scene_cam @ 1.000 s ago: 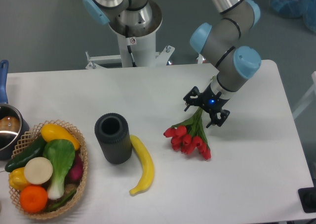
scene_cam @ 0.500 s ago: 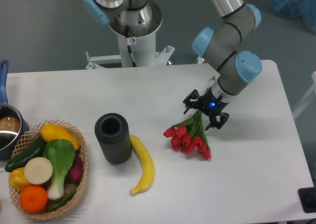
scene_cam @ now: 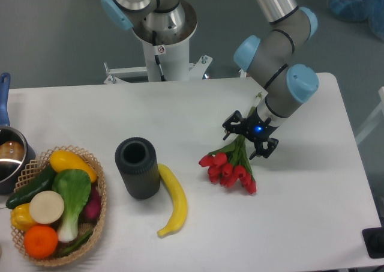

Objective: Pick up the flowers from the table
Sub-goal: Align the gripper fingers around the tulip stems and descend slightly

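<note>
White and broad, the table (scene_cam: 180, 113) fills most of what we see, with a grey floor and the arm's pedestal behind it. We find the claw (scene_cam: 250, 139) over the right half of the tabletop, its black fingers straddling the green stems of the flowers (scene_cam: 231, 167). The fingers sit on either side of the stems with the stems between them, but we cannot tell whether they press on the stems or merely flank them, so we leave the grip undecided. The flowers lie on the table, their stems running up into the claw and their red buds fanned out just below and to the left of it.

Well to the left of the claw stands a dark ribbed cylinder (scene_cam: 137, 167), upright, open at the top; its inside looks dark and we see nothing in it. Touching its right side lies a yellow banana (scene_cam: 173, 201), between the cylinder and the buds.

Farthest left from the claw, a woven basket (scene_cam: 98, 195) holds a heap of produce: an orange (scene_cam: 41, 241), a white round slice (scene_cam: 47, 206), a leafy green vegetable (scene_cam: 73, 191), a dark cucumber (scene_cam: 30, 186), yellow pieces and something purplish. Beyond the basket, at the frame's edge, a metal pot (scene_cam: 11, 155) with a blue handle shows something brownish inside.
</note>
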{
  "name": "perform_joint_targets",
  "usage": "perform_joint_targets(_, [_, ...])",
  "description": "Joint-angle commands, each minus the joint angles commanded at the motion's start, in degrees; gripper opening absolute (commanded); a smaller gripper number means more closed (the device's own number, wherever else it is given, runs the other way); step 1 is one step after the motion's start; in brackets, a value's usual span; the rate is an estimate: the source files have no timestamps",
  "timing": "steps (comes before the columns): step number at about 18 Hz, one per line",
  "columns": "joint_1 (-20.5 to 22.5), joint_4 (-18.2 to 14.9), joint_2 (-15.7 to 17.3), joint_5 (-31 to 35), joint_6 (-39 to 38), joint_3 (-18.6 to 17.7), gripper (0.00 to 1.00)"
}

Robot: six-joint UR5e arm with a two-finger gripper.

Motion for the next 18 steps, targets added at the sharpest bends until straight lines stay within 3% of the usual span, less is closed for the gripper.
perform_joint_targets(18, [0.2, 1.1, -0.9, 0.1, -0.6, 0.1, 1.00])
